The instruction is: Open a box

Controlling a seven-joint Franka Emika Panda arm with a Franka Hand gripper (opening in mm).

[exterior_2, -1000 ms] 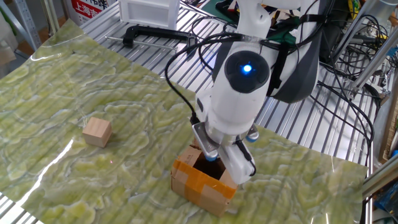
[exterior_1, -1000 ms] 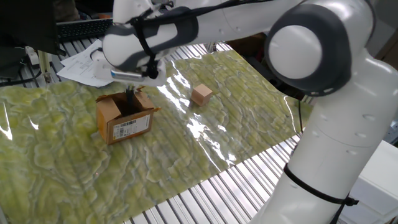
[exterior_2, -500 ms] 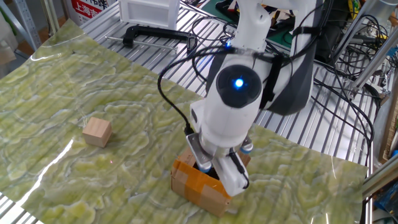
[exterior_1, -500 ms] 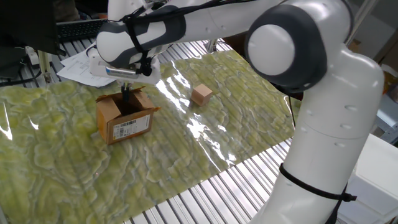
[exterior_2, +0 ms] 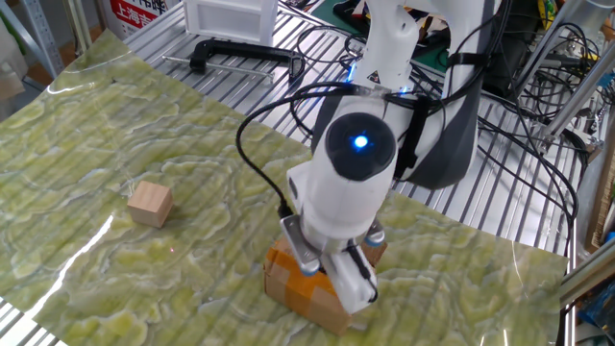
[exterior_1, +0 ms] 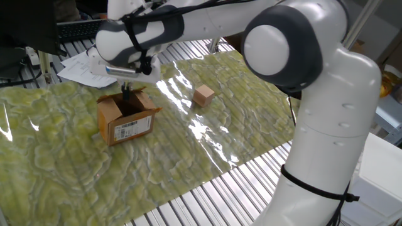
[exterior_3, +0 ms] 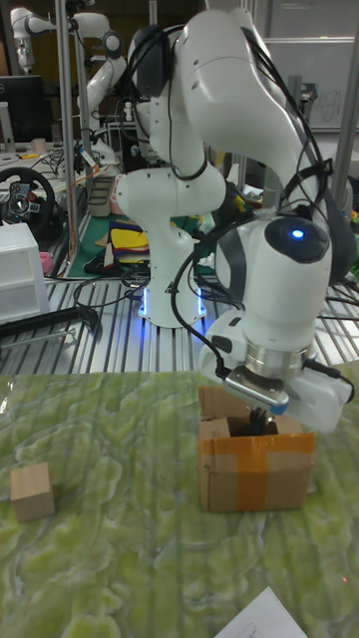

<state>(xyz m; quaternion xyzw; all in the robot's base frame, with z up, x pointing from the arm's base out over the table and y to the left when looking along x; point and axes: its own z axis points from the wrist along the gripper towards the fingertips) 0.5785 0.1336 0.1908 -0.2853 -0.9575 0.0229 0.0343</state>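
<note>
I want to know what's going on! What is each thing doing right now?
Box: upright on the mat, top flaps open.
Hand: reaching down into the box's top; it is shut.
Cube: sitting alone on the mat, away from the box.

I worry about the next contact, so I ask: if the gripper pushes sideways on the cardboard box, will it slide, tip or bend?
The box probably slides rather than tips: it sits low and flat on the glossy mat. It looks light, since its top is open and the gripper reaches into the opening. The thin flaps would likely bend first.
</note>
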